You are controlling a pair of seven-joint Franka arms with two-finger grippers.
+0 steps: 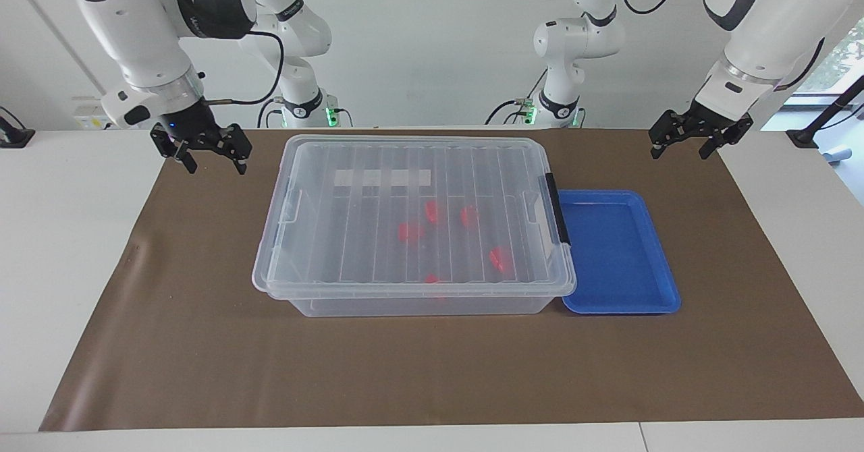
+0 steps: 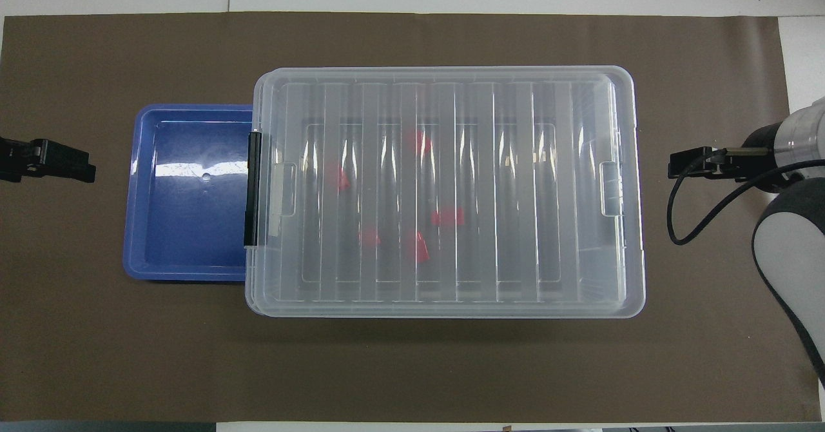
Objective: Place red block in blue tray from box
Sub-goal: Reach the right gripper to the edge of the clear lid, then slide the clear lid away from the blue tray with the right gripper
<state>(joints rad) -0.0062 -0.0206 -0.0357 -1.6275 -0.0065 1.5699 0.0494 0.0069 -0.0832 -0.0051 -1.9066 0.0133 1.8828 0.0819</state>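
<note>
Lidded box with red blocks inside, blue tray beside it

The box (image 1: 413, 219) sits shut on the brown mat (image 1: 202, 357); the red block (image 1: 410, 231) lies inside among similar pieces. The blue tray (image 1: 665, 283) touches the box's clip end, toward the left arm's end of the counter. The right end effector (image 1: 214, 157) hangs spread-fingered near the box's other end; the left end effector (image 1: 683, 150), also spread, waits above the mat's edge.

A brown mat (image 1: 202, 344) covers most of the white table (image 1: 67, 236) (its edges stay bare).
</note>
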